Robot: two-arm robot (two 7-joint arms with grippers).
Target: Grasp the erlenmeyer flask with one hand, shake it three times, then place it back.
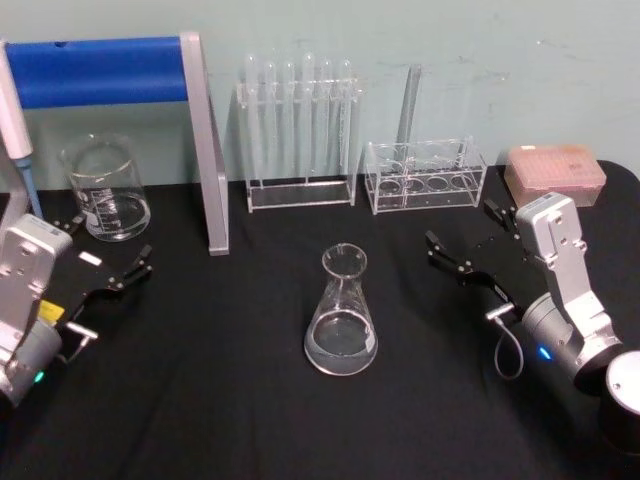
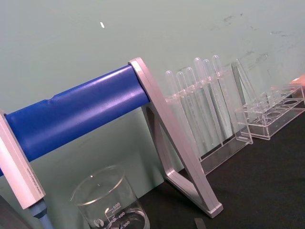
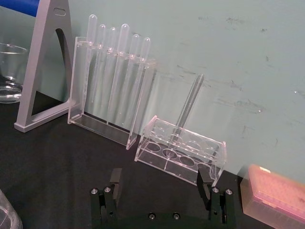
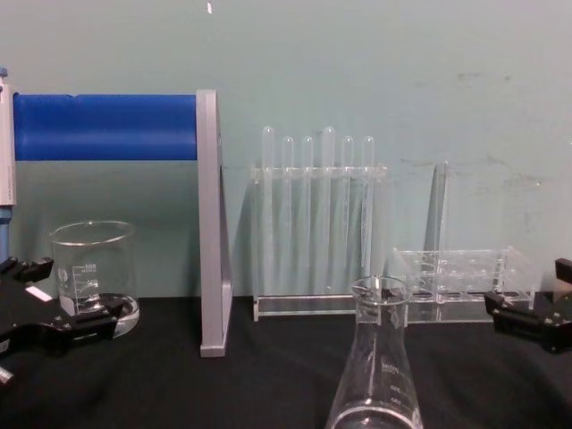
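Note:
The erlenmeyer flask (image 1: 342, 315) stands upright on the black table, near the middle, with nothing touching it; the chest view shows its neck and rim (image 4: 377, 375) low in the foreground. My right gripper (image 1: 462, 225) is open, to the right of the flask and a little farther back, well apart from it. In the right wrist view its fingers (image 3: 116, 180) are spread wide, facing the small rack. My left gripper (image 1: 105, 245) rests open at the left of the table, beside the beaker.
A glass beaker (image 1: 105, 190) stands back left. A grey stand with a blue roll (image 1: 205, 150) rises behind the flask's left. A tall test-tube rack (image 1: 300, 130), a low clear rack (image 1: 425, 175) and a pink tip box (image 1: 555, 172) line the back.

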